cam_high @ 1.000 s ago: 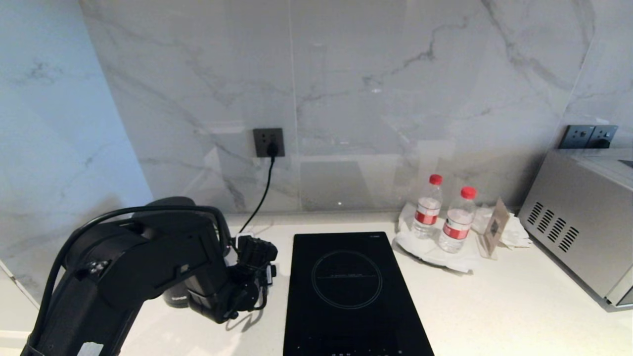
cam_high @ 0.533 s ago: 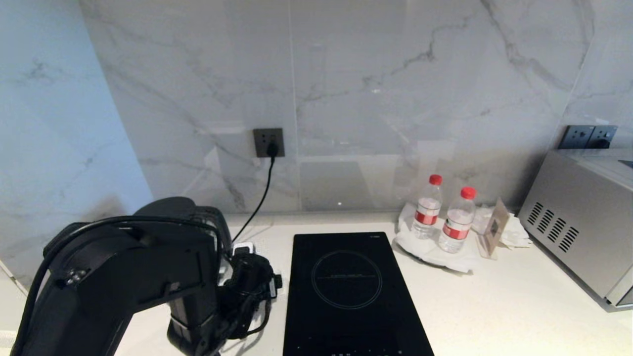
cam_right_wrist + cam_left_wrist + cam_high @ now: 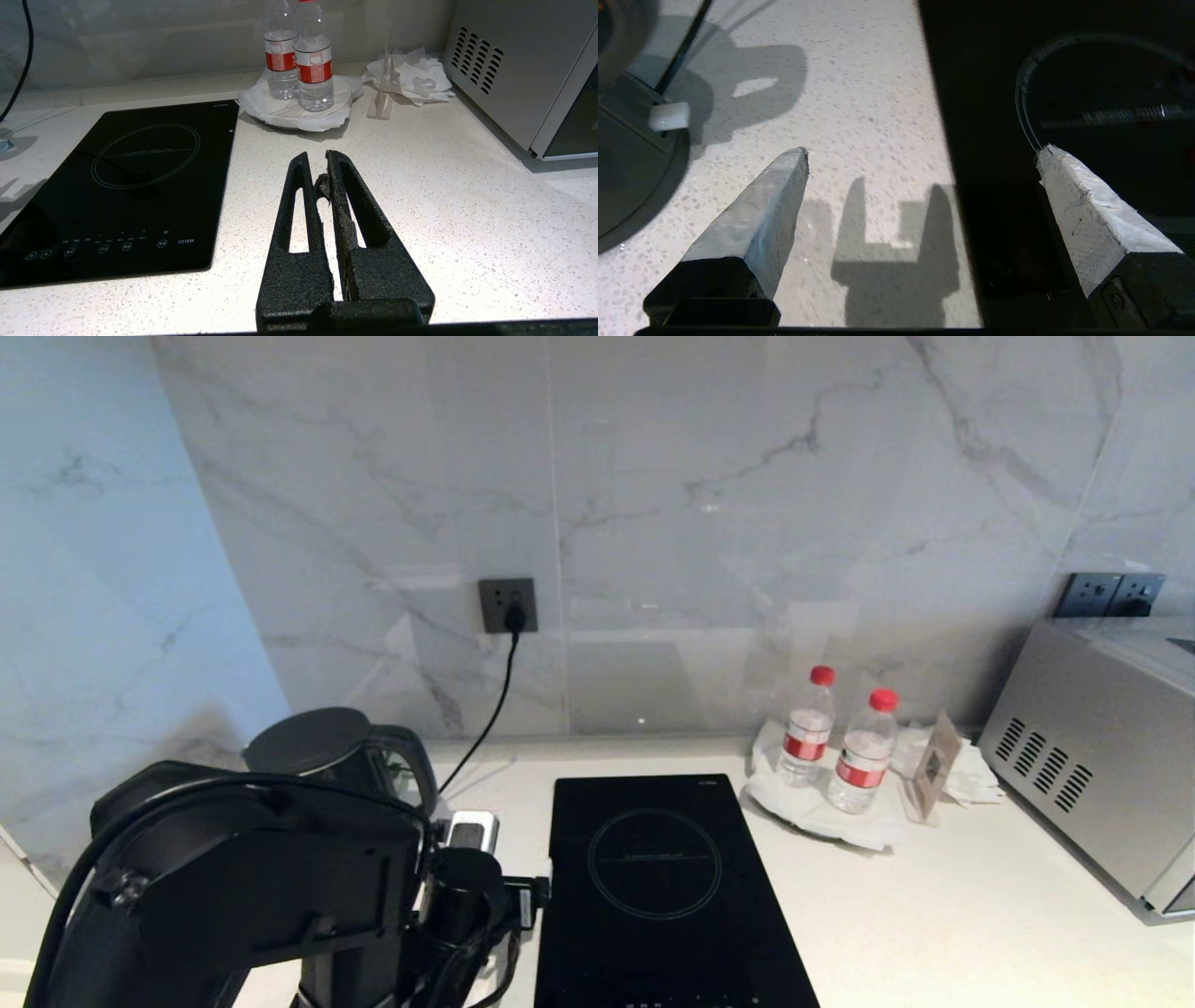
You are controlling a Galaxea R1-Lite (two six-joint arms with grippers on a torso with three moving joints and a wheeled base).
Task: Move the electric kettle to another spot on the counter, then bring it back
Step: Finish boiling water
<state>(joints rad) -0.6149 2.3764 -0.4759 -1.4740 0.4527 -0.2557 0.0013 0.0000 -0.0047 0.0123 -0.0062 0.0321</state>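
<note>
Kettle sits free; left gripper fingers apart, empty, right gripper fingers together; risk: arm clips handle, tips it

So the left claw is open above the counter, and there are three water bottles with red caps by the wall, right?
Not quite: the head view shows two water bottles with red caps, not three. The left gripper is indeed open over the counter.
</note>
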